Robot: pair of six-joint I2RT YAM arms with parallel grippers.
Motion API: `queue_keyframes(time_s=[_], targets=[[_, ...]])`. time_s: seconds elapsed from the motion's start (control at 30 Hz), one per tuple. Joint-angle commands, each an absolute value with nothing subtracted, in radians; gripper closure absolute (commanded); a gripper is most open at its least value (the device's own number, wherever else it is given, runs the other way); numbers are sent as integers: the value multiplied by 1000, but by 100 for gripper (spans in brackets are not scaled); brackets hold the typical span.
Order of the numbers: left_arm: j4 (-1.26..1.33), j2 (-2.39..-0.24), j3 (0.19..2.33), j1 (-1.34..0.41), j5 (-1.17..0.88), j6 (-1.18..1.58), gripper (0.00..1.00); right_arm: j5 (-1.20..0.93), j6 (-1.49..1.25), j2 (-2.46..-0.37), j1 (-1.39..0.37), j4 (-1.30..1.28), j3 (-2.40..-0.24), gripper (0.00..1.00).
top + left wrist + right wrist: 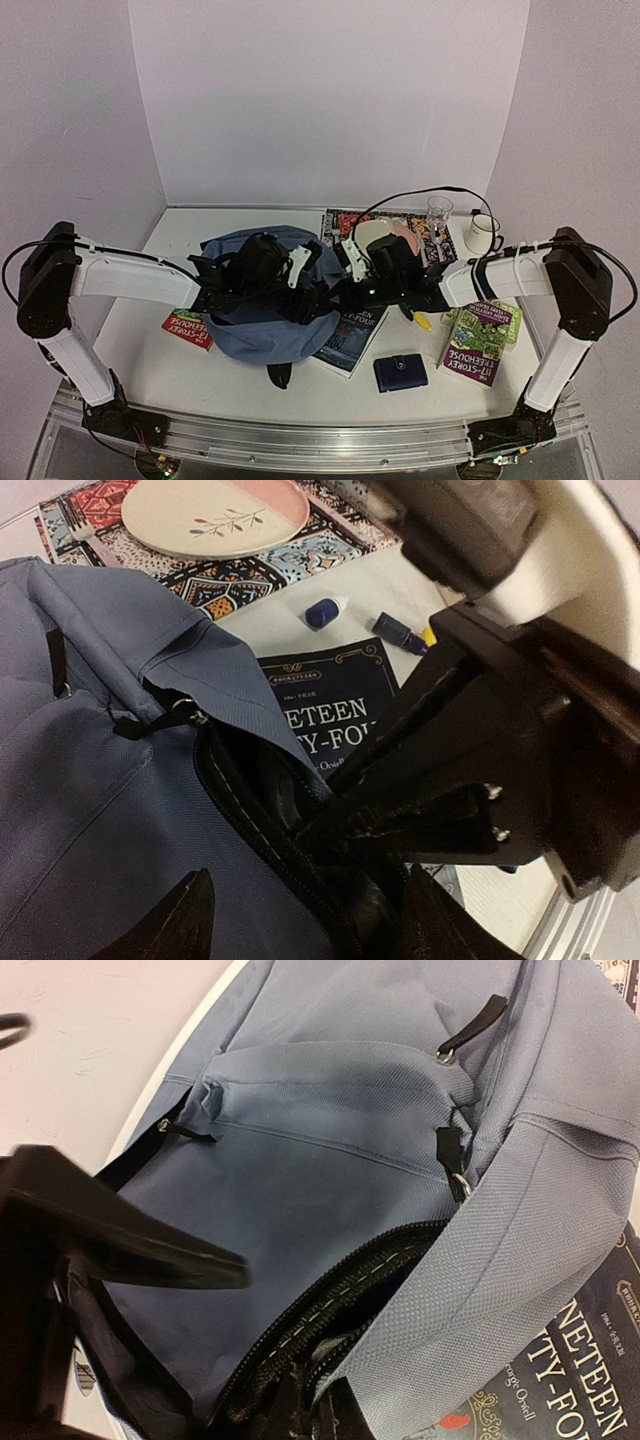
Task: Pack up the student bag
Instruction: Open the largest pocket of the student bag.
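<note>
**Bag mouth pinched, grippers crowded at the zip**

The bag [250, 335] lies on the table [180, 375], left of centre, its edge over a dark book [330, 695].

Risk: your two grippers sit very close at the zip. A sideways move could knock them together or pull the edge from the pinch, and the mouth would sag shut.

Right gripper [320, 825]: fully closed, seemingly pinching the zip edge.

Left gripper [308, 880]: fingers spread, straddling the opening, holding nothing

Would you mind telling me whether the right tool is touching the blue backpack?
Touching. The right wrist view shows the right tool shut on the black zip edge of the backpack, the trim running in between its fingertips.
</note>
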State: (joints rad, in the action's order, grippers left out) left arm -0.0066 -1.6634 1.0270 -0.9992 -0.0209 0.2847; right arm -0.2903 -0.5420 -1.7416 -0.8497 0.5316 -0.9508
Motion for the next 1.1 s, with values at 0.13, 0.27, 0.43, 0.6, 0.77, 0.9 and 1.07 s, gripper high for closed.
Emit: queue_keyframes(time_s=[0.13, 0.27, 0.43, 0.6, 0.77, 0.9, 1.07], targets=[[-75, -1719, 1088, -966, -40, 355, 65, -314, -516, -1687, -855, 603, -958, 100], [-103, -1697, 1086, -943, -30, 324, 97, -299, -507, -1677, -855, 601, -935, 100], [-194, -1607, 1135, -855, -9, 219, 100, -220, -449, -1660, -855, 524, -919, 100], [-320, -1534, 1240, -766, 34, 42, 100, -113, -359, -1639, -842, 405, -946, 100], [-454, -1510, 1347, -714, 95, -171, 100, -34, -268, -1624, -811, 305, -991, 100], [-500, -1491, 1402, -697, 166, -363, 100, -2, -189, -1621, -787, 233, -1019, 100], [-485, -1541, 1452, -695, 162, -484, 100, -21, -163, -1680, -782, 169, -1073, 100]])
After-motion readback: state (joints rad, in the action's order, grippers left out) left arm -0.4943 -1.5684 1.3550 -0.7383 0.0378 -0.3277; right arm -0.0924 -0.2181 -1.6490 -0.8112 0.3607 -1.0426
